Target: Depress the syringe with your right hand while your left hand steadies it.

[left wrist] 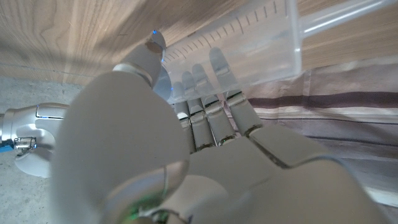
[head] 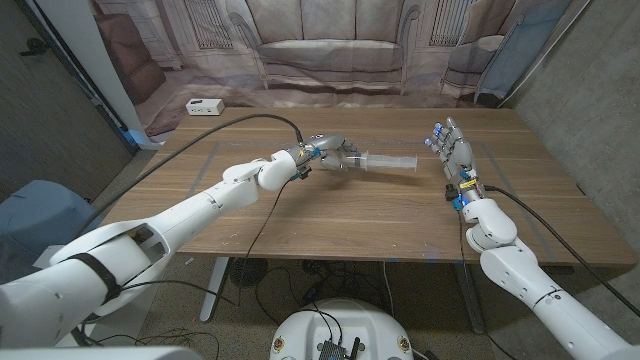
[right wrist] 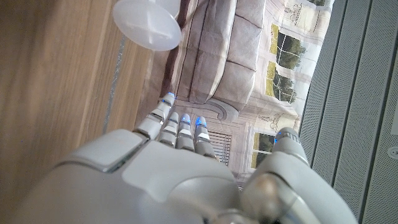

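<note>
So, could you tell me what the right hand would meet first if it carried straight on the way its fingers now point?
Probably nothing on the table. The right hand stands open, fingers aimed toward the far edge and the backdrop. The syringe, held by the left hand, has its plunger end off to the side, though depth is unclear.

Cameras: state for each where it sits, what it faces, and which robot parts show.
Head view: above, facing the table; both arms, left hand holding the syringe, right hand open.
Left wrist view: behind the left hand, facing the syringe.
Right wrist view: behind the right hand, facing the plunger end.
Shared: the syringe.
</note>
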